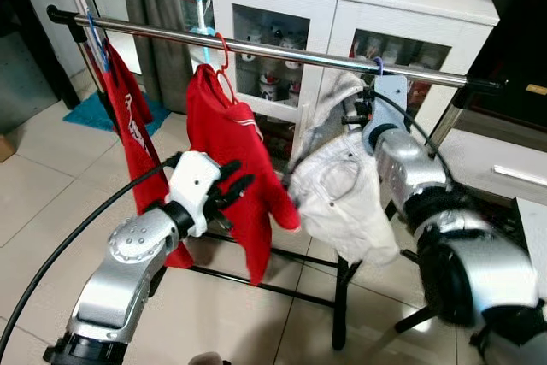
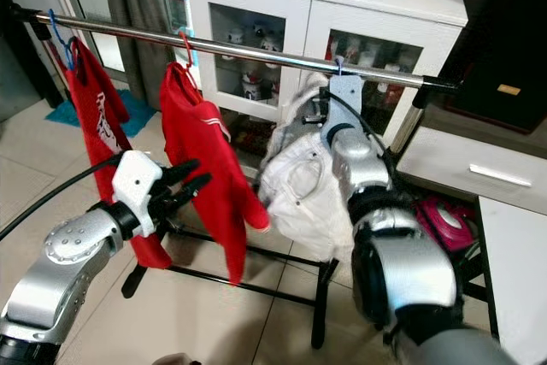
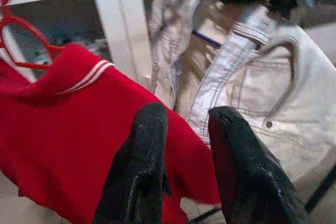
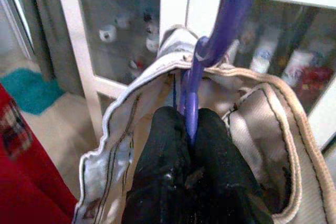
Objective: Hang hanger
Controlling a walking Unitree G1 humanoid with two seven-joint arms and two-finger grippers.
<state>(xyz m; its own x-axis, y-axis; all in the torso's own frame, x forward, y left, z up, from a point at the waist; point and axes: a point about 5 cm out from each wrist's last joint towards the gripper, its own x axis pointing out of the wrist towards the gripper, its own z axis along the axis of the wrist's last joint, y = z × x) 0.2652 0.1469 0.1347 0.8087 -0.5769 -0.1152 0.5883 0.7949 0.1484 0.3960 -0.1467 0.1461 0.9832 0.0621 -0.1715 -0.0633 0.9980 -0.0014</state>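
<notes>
Under the rail, right claw pinches the purple hanger, neck upright.

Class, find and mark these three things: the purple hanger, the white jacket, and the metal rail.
purple hanger (image 4: 191,93), right wrist view, on its neck above the fingers.
white jacket (image 1: 346,203), left eye view, on its front panel.
metal rail (image 1: 282,50), left eye view, on the bare mid-span.

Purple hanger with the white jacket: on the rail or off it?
On: the purple hanger hooks over the rail, with the right gripper fingers shut on its neck.
</notes>
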